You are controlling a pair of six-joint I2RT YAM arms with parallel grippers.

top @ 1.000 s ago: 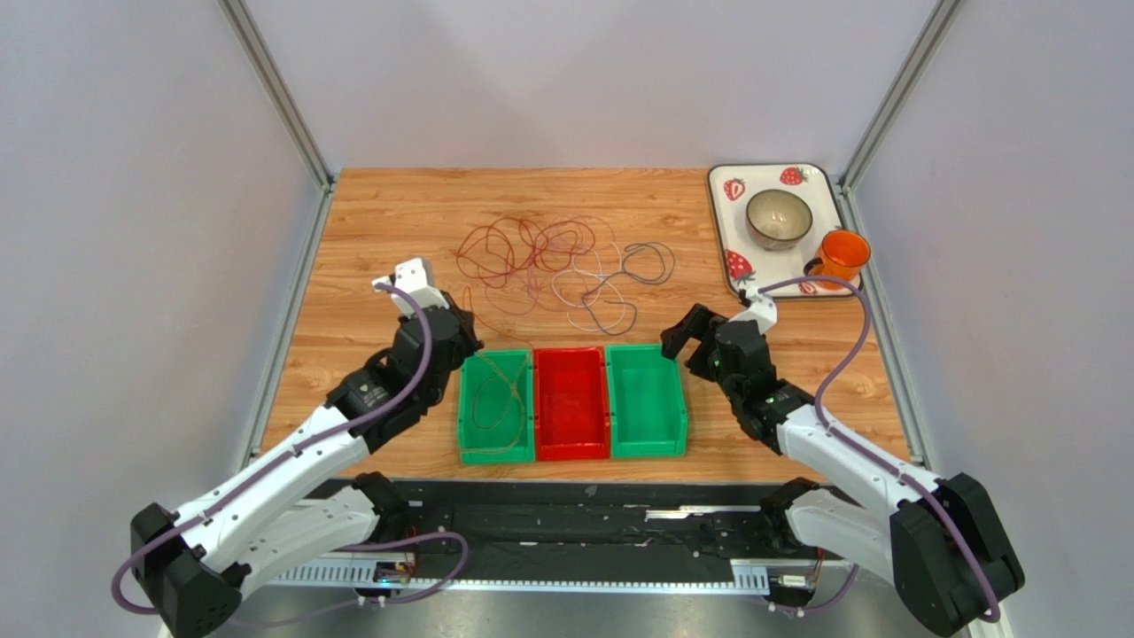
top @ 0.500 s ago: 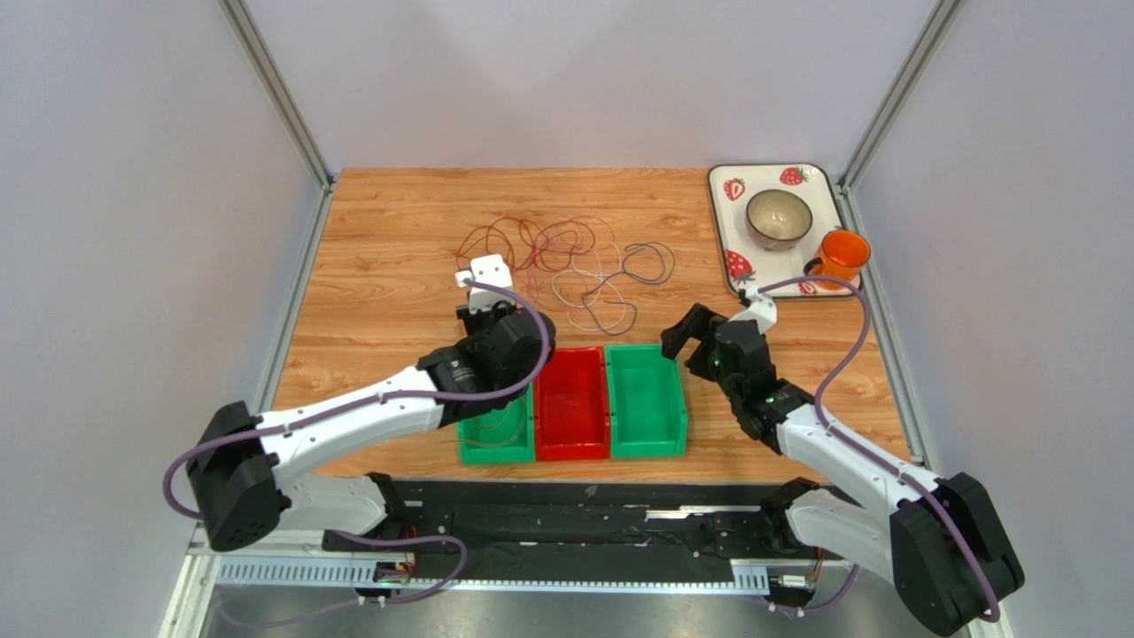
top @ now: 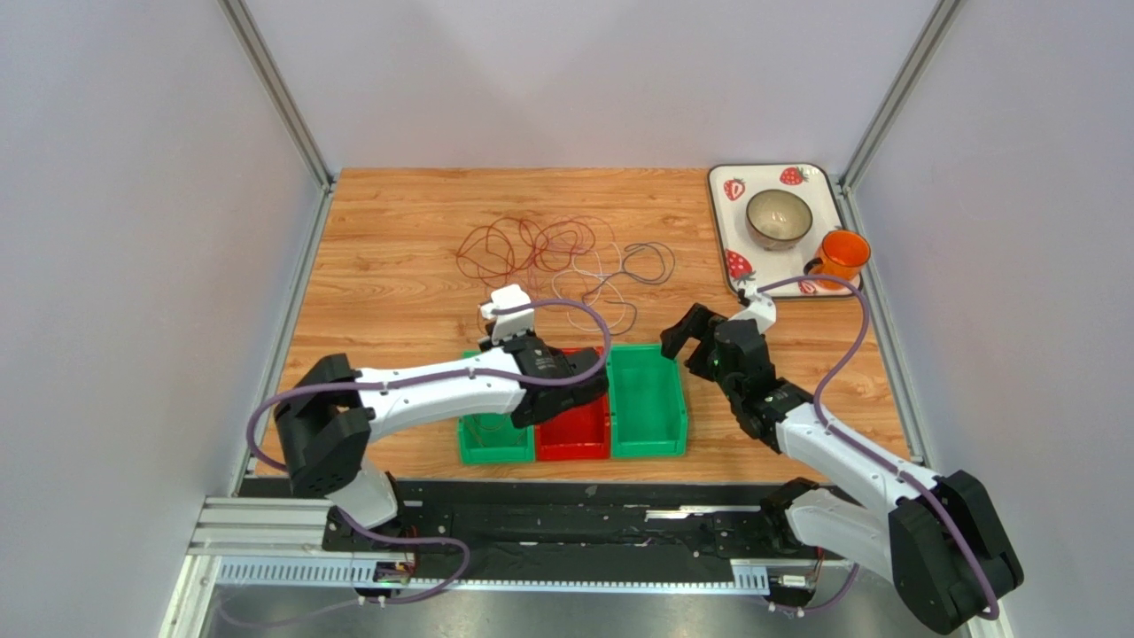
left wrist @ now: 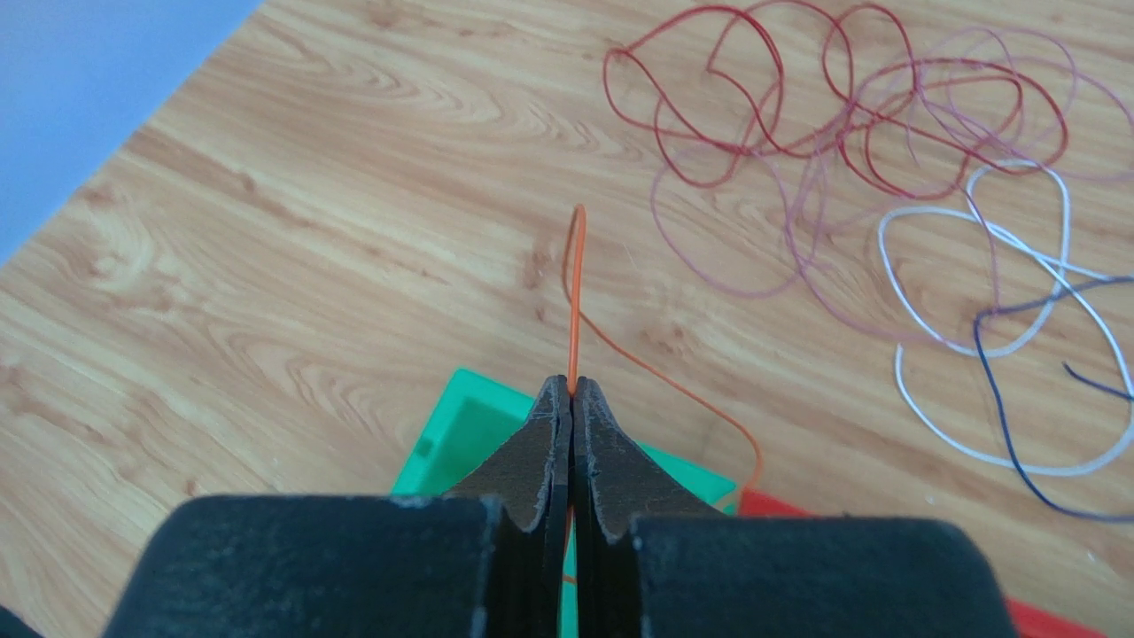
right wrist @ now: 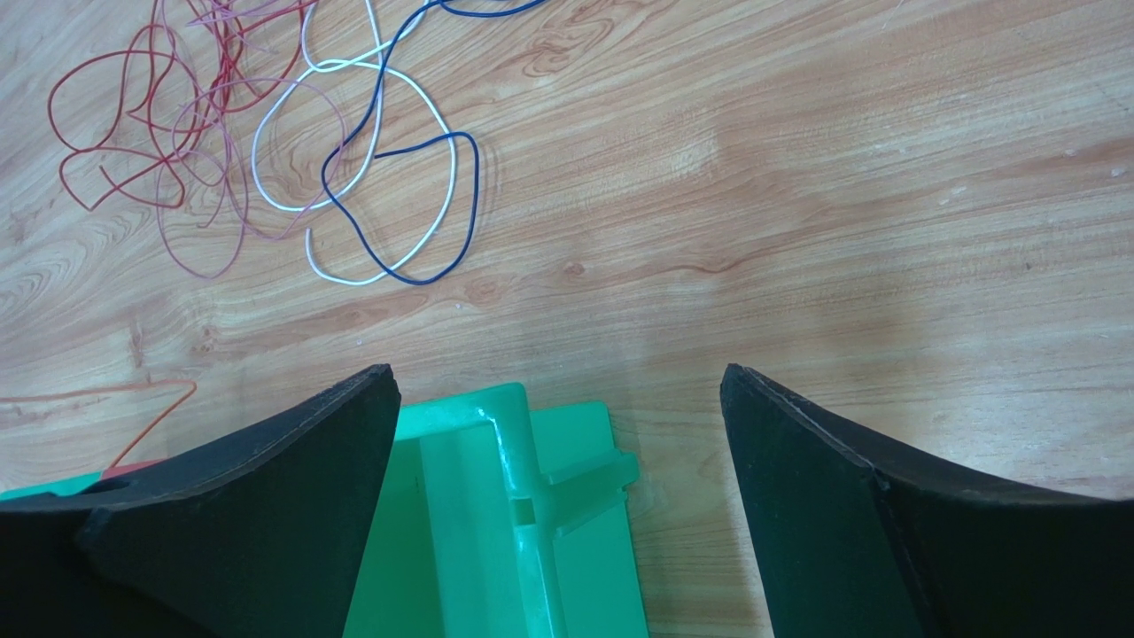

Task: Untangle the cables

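The cables lie tangled on the wooden table beyond the bins: red loops (top: 526,246) (left wrist: 799,93), white loops (top: 592,286) (left wrist: 985,306) and a dark blue-grey one (top: 646,262) (right wrist: 399,200). My left gripper (top: 526,356) (left wrist: 572,388) is shut on a thin orange cable (left wrist: 575,293), held above the far rim of the left green bin (top: 493,439). The cable loops up and trails right towards the red bin (top: 572,432). My right gripper (top: 686,332) (right wrist: 559,399) is open and empty above the far right corner of the right green bin (right wrist: 506,532).
Three bins stand side by side at the near edge: green, red, green (top: 648,399). A white strawberry tray (top: 732,186) holding a bowl (top: 779,219) sits at the back right, with an orange cup (top: 841,253) on its near right corner. Metal frame posts rise at both back corners.
My left arm has swung right, from left of the bins to above the left green bin and the red bin. My right arm has not moved.
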